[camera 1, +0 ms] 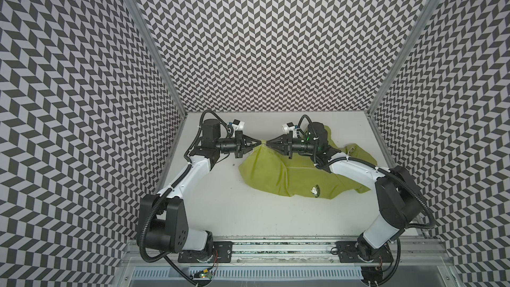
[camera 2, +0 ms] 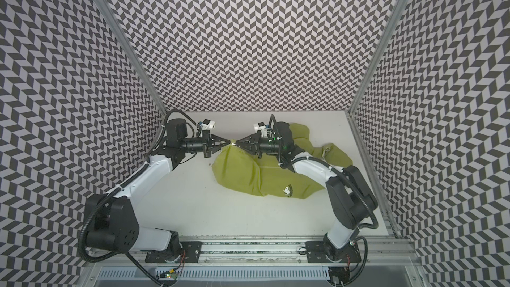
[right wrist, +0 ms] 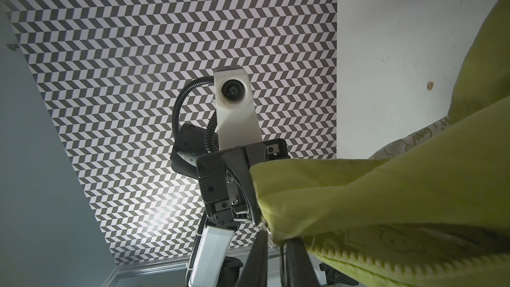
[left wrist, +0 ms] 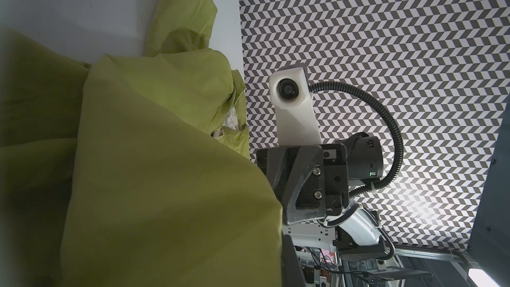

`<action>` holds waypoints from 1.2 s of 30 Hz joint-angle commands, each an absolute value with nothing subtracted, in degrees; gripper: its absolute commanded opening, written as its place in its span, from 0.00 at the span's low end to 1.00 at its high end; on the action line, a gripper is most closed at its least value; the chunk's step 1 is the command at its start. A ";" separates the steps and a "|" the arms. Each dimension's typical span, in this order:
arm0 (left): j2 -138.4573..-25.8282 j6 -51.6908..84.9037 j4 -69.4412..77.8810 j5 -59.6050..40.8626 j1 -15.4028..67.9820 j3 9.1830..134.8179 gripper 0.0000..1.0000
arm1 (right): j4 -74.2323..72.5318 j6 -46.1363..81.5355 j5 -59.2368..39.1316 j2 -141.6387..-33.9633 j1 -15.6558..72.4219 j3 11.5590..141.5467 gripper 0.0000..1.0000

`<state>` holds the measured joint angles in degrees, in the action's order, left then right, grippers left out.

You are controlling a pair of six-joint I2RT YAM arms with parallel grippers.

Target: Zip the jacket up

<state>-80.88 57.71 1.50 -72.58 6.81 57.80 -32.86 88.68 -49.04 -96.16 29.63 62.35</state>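
Lime-green jacket (camera 1: 276,172) lies crumpled on the right half of the white table (camera 1: 220,202), partly under the right arm (camera 1: 356,169) and reaching toward the right wall (camera 1: 441,133). One corner of it is raised off the table in a peak near the back middle, where the two grippers meet tip to tip, both level and pointing at each other.

The left gripper (camera 1: 259,142) has its jaws closed to a point on that raised corner. The right gripper (camera 1: 267,144) comes in from the opposite side, its tip touching the same peak. In the right wrist view its dark fingers (right wrist: 260,258) stand nearly together at the corner, and I cannot tell whether they pinch the cloth.

A small cartoon emblem (camera 1: 314,190) faces up near the jacket's front edge in both top views. Pale zipper teeth (right wrist: 400,263) run along a fold close to the right wrist camera, and white printed lining (right wrist: 400,144) shows beyond it.
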 commanded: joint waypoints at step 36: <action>-77.80 58.07 3.43 -72.77 5.39 58.81 0.00 | -13.38 72.40 -43.99 -90.81 29.38 63.73 0.00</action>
<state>-80.77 58.00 1.02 -72.16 6.79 57.89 -24.08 80.38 -47.00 -93.78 29.76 62.26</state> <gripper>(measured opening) 0.048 0.048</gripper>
